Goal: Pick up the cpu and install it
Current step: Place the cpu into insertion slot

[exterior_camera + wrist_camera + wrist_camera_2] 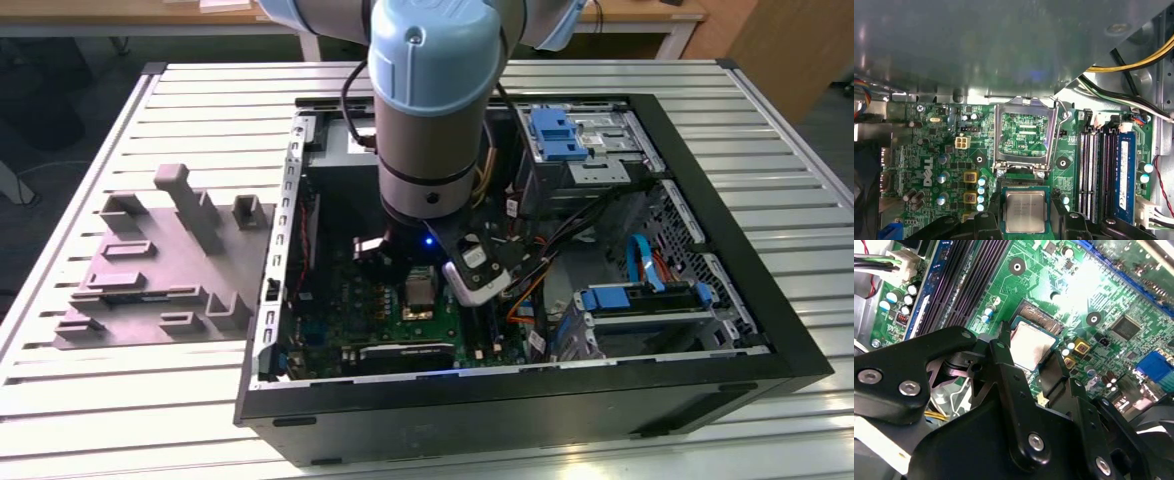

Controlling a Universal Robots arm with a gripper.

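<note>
You had the tool (pixel 1029 347) closed down narrow, to the width of the chip. Its black fingers (pixel 1004 360) stood against two opposite edges of the cpu (pixel 1025 211), so it looked gripped rather than let go. The chip lay flat, pale metal top up, right over the socket (pixel 1040 318). A strip of the socket's contacts showed past the chip's far edge. From that I judged it was a little off square or not fully down, but I could not tell whether it had seated.

This step called for keeping the chip level and squaring its edges to the socket frame. It needed to go straight down with no sideways slide over the contacts and no pressing. Just beyond, the load plate (pixel 1021 163) stood swung up and open, close enough that the fingers needed watching against it.

Farther off lay the green motherboard (pixel 944 150) and its memory slots (pixel 1094 170). Around them stood the open case (pixel 534 410), and a grey tray (pixel 147 270) sat beside it on the bench (pixel 160 400).
</note>
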